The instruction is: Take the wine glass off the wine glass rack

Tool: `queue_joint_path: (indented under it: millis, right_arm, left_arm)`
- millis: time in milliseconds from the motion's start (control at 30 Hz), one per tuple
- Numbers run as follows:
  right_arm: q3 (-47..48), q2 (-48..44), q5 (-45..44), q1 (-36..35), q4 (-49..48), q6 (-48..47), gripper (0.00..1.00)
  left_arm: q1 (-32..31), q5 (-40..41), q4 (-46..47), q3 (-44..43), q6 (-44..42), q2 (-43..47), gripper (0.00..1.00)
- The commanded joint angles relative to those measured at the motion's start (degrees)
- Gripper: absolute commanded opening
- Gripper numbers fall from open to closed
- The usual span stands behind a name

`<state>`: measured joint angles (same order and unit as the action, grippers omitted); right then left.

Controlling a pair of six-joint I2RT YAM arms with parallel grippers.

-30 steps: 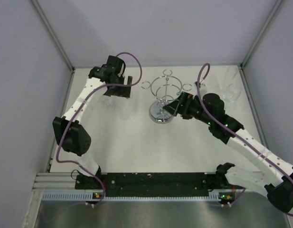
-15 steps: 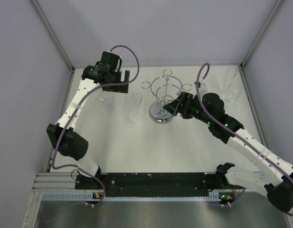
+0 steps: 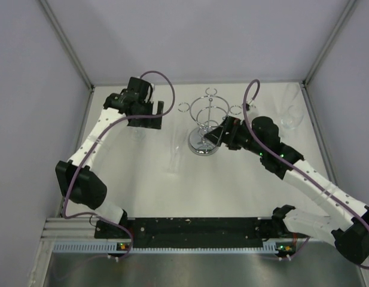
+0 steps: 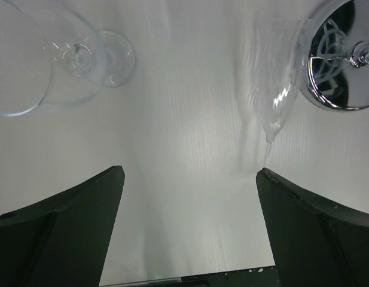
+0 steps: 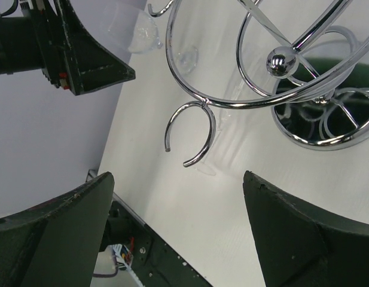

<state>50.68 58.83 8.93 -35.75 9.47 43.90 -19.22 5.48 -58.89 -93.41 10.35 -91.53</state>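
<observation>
The wine glass rack [image 3: 203, 142] is glossy chrome wire.

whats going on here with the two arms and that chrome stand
Neither arm holds anything right now. The left claw is open above the table, with a round wine glass and a slim glass near it, both off the wine glass rack. The right claw is open beside the rack, whose ring in its view is empty.

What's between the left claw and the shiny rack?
A tall, narrow clear glass beside the mirrored base of the wine glass rack. The left wrist view shows it ahead of the left gripper.
</observation>
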Motion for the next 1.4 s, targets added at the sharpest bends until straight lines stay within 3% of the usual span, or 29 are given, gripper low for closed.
queue_joint_path:
  millis: [0,200,500,567,733,1000,1367]
  right_arm:
    - [2.5,0.15,0.39,0.41,-1.66,-0.92,0.89]
    - [1.97,-0.82,-0.4,0.41,-0.6,-1.54,0.89]
    - [0.3,-2.58,-0.49,0.41,-0.16,-1.62,0.89]
    - [-0.31,-3.19,-0.4,0.41,-0.16,-1.54,0.89]
    - [-1.37,-5.04,-1.02,0.41,0.54,-1.62,0.89]
    - [-3.12,-6.97,-1.46,0.41,0.54,-1.63,0.89]
    - [-5.23,-8.03,-1.2,0.41,-0.07,-0.75,0.89]
  left_arm:
    - [-0.29,-5.2,4.48,4.18,1.16,5.56,0.98]
    - [-2.92,-11.89,11.95,14.72,4.5,11.8,0.98]
    - [-11.71,-1.36,23.82,32.04,15.3,17.88,0.99]
    - [-11.8,2.33,24.96,33.72,17.07,16.83,0.98]
    - [-11.89,10.16,28.74,36.1,18.92,14.45,0.86]
    - [-12.68,8.5,32.88,36.19,19.44,7.16,0.75]
    - [-15.75,6.83,44.12,44.71,20.15,7.94,0.7]
